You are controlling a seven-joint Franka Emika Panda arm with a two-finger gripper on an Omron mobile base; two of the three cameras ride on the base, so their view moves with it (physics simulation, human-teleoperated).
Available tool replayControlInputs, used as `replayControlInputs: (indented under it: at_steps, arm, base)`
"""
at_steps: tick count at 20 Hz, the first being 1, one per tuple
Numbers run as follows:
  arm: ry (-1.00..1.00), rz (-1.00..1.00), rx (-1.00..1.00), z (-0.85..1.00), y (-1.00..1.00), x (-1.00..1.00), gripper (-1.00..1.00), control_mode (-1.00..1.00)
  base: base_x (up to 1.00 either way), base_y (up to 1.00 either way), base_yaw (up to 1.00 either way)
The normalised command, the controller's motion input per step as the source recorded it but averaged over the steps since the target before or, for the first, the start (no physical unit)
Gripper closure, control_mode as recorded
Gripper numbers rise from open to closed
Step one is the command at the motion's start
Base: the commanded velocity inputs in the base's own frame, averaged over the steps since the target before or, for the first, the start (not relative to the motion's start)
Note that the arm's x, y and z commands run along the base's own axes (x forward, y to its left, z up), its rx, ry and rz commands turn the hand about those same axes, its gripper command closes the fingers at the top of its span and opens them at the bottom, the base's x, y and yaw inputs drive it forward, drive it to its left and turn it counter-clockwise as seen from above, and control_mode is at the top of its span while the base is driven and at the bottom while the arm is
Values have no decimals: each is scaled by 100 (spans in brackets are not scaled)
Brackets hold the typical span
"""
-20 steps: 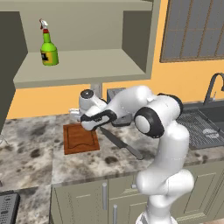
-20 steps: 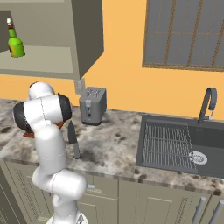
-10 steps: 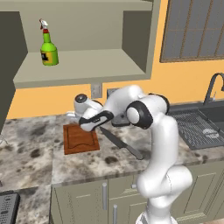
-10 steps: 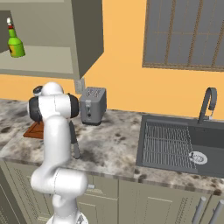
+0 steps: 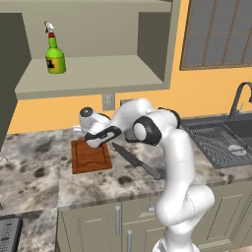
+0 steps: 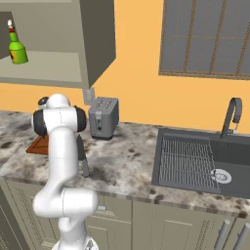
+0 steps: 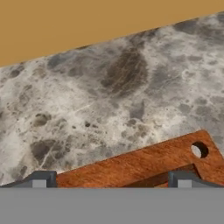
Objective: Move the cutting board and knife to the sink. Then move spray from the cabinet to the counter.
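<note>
The reddish-brown cutting board (image 5: 91, 155) lies flat on the speckled counter (image 5: 39, 172), with the dark knife (image 5: 136, 160) on the counter just to its right. My gripper (image 5: 78, 132) hangs open low over the board's far edge. In the hand view, its fingertips (image 7: 41, 180) straddle that edge of the cutting board (image 7: 144, 168), near the hole in its corner, and hold nothing. The green spray (image 5: 55, 52) stands on the shelf of the open cabinet (image 5: 93, 75). The sink (image 5: 221, 142) lies at the far right. From the right I see the spray (image 6: 17, 49), cutting board (image 6: 39, 145) and sink (image 6: 195, 161).
A grey toaster (image 6: 103, 117) stands against the orange wall behind the board and knife. A curved faucet (image 6: 233, 114) rises behind the sink. Drawer-and-door cabinets run below the counter's front edge.
The arm has swung to the left and the hand has dropped lower, from above the board's right side to its far left edge. The gripper has stayed open.
</note>
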Motion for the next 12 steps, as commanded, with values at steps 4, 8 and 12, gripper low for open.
replayControlInputs:
  at_steps: [4, 8, 12]
  arm:
    - [0, -4, 0, -5, 0, 23, -100, -100]
    - [0, -4, 0, 0, 0, 18, -100, -100]
    - [0, -3, 0, -13, 0, 18, -100, -100]
  base:
    - [0, 0, 0]
    - [0, 0, 0]
    - [0, 0, 0]
